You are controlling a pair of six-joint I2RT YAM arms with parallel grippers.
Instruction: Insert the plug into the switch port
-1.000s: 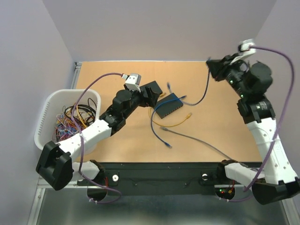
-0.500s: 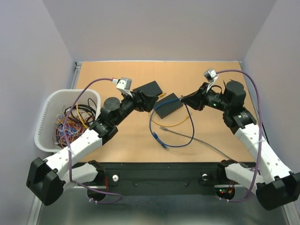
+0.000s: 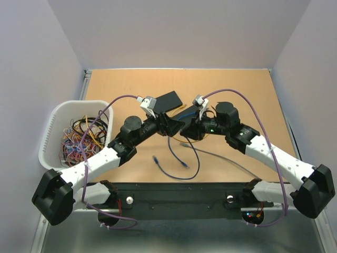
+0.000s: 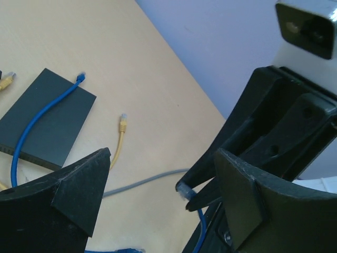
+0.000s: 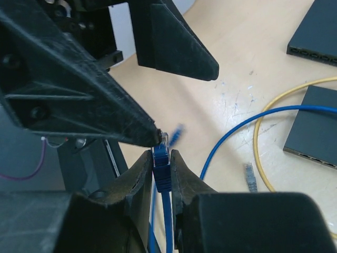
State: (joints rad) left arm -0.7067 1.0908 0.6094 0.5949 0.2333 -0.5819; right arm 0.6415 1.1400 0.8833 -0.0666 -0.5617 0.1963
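wooden surface (image 3: 247, 89) carrying two black boxes: far switch (image 3: 169, 100) and near switch (image 4: 47, 118), the latter crossed by a blue cable (image 4: 45, 109); yellow cable (image 4: 120, 139) and grey cable (image 4: 145, 182) lie beside it.

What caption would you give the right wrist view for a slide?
Right pincer pinches the blue plug close to the open left pincer, a switch on the table beyond.
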